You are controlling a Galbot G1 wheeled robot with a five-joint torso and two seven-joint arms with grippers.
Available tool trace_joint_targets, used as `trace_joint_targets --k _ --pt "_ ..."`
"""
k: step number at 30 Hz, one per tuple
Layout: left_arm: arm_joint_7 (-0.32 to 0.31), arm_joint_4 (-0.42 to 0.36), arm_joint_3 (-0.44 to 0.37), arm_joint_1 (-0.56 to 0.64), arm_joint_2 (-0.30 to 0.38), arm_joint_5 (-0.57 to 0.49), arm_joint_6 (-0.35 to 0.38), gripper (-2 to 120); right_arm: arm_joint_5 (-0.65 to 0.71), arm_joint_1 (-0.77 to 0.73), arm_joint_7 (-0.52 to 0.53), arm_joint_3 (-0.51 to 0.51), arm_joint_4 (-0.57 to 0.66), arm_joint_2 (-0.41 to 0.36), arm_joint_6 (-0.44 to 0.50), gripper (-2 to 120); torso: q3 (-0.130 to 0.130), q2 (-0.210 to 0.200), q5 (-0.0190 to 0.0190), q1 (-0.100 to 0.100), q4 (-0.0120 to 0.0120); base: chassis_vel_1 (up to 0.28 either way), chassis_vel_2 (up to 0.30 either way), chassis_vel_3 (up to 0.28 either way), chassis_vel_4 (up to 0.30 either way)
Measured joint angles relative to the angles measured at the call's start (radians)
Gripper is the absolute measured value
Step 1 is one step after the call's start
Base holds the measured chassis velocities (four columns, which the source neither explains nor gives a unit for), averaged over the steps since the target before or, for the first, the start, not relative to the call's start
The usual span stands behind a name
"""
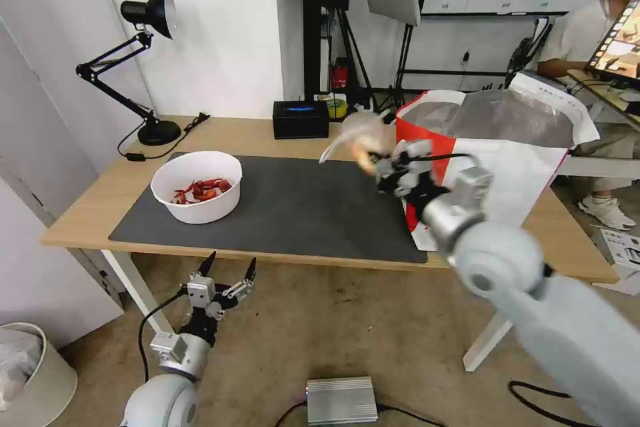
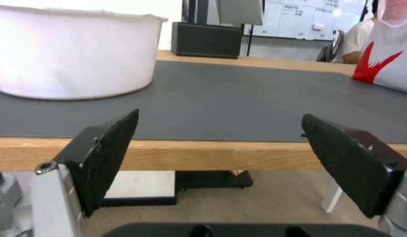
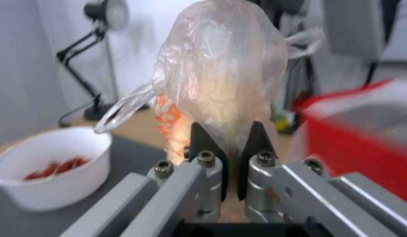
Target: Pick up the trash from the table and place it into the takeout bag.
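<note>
A: What is the right gripper (image 3: pixel 227 140) holding?
B: It is clamped on a crinkled small clear bag (image 3: pixel 221 75), raised just left of the foil-lined takeout bag (image 1: pixel 493 147); orange print unreadable.
A: And the left gripper (image 1: pixel 230 267)?
B: Spread apart, near the table (image 1: pixel 93 207) edge; the smooth round white bowl (image 1: pixel 197 187) sits left on the mat (image 1: pixel 300 207).

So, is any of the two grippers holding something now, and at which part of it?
The right gripper holds the small clear bag, its fingers pinching the bag's lower end. The left gripper is open, holding nothing, below the table's front edge.
</note>
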Motion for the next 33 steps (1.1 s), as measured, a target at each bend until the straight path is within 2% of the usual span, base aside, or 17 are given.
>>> trace_joint_targets --k 2,5,12,20,21,33 --pt "0.0 -0.002 0.002 0.0 -0.001 0.001 0.0 100 0.018 -0.001 0.014 0.03 0.018 -0.019 -0.008 3 0.0 0.0 -0.0003 0.0 0.0 0.0 0.0 0.0 0.0" --pt "0.0 -0.01 0.004 0.006 -0.003 0.003 0.001 100 0.087 0.01 0.077 0.133 0.042 -0.081 -0.032 3 0.0 0.0 -0.0003 0.0 0.0001 0.0 0.0 0.0 0.0" --pt "0.0 -0.016 0.007 0.011 -0.005 0.005 0.001 100 0.121 0.029 0.11 0.182 -0.025 -0.131 -0.031 3 0.0 0.0 -0.0001 0.0 0.0001 0.0 0.0 0.0 0.0" --pt "0.001 -0.022 0.015 0.014 -0.007 0.008 0.001 100 0.143 0.059 0.12 0.186 -0.13 -0.132 -0.017 3 0.0 0.0 -0.0003 0.0 0.0002 0.0 0.0 0.0 0.0" --pt "0.001 -0.027 0.014 0.016 -0.004 0.008 0.001 100 0.163 0.063 0.127 0.186 -0.192 -0.131 -0.017 3 0.0 0.0 -0.0001 0.0 0.0002 0.0 0.0 0.0 0.0" --pt "0.002 -0.036 0.017 0.023 -0.01 0.012 -0.002 100 0.201 0.056 0.144 0.18 -0.276 -0.102 -0.036 4 0.0 0.0 -0.0003 0.0 0.0001 0.0 0.0 0.0 0.0"
